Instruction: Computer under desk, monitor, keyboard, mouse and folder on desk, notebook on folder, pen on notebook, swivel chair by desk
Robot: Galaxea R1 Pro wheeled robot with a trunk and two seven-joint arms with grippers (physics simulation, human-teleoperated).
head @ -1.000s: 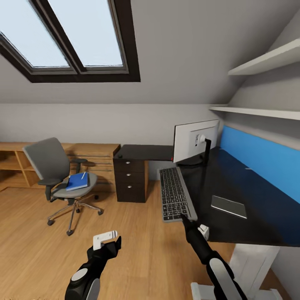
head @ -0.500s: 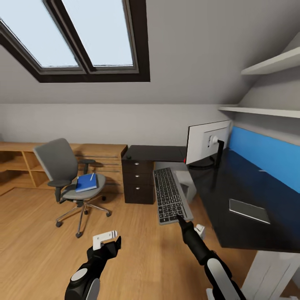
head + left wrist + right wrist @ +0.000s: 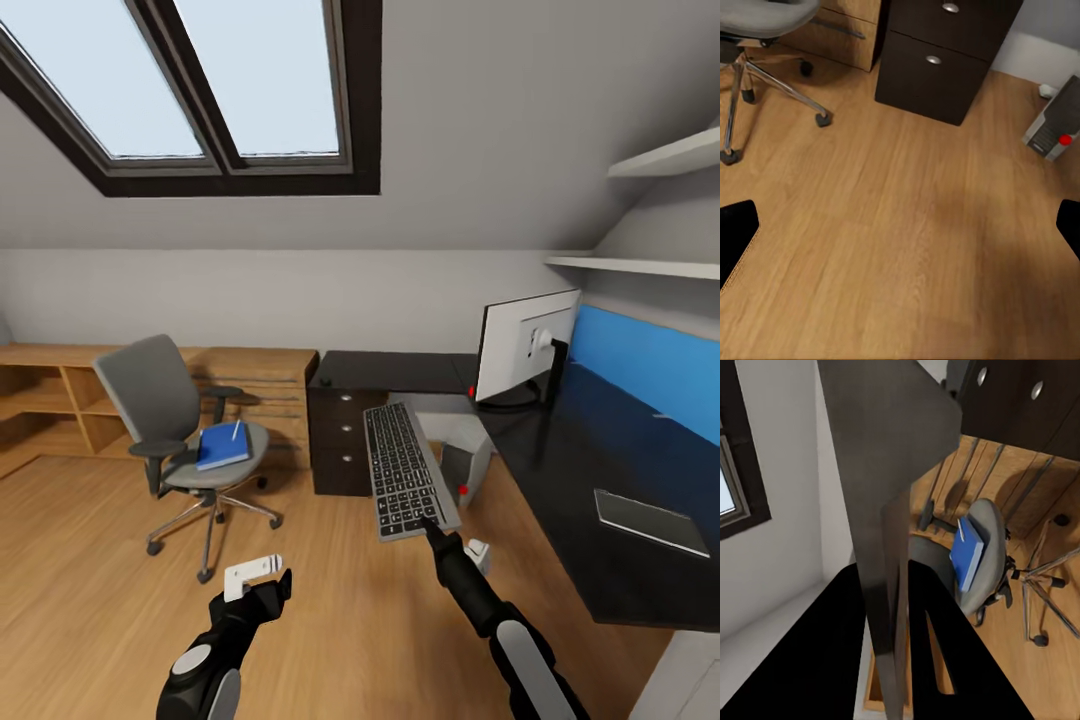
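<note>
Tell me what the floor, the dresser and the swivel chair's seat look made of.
Floor: looks like warm wood planks, with visible grain and board lines and a soft sheen. Dresser: light wood with a matching grain, matte. Swivel chair: the seat and back look like grey padded fabric, though the render leaves that open; its star base looks metallic.

Attic bedroom with a home-office corner.

A sloped ceiling with skylights over a wood floor; a black-topped counter with blue back panel carries a monitor, beside a three-drawer unit, a grey swivel chair, a low wooden dresser and wall shelves.
</note>
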